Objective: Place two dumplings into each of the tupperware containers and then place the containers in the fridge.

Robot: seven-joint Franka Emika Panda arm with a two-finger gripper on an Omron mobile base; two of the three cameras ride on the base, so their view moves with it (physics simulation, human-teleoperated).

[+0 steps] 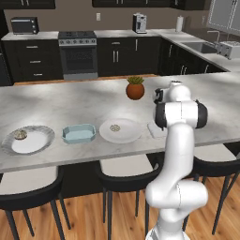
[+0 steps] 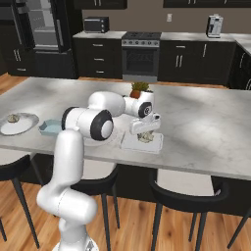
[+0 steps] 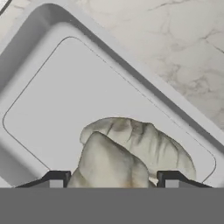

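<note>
My gripper (image 3: 112, 180) hangs low over a pale tupperware container (image 3: 52, 83) on the marble island counter (image 2: 206, 122), and my fingertips (image 3: 56, 179) stand wide apart on either side of a dumpling (image 3: 109, 164) that sits between them — whether the pads actually touch it I cannot tell. A second dumpling (image 3: 153, 142) lies just behind it, touching it, both inside the same tub. From the right base view my hand (image 2: 143, 128) points down over that container (image 2: 142, 143), near the counter's front edge. Further along the counter sits a round white plate (image 1: 121, 131) with one dumpling (image 1: 115, 127) on it, then a light-blue container (image 1: 78, 133), then a grey-rimmed plate (image 1: 28, 139) carrying another dumpling (image 1: 20, 135) — all well apart from my hand. A potted plant (image 1: 135, 87) stands behind.
</note>
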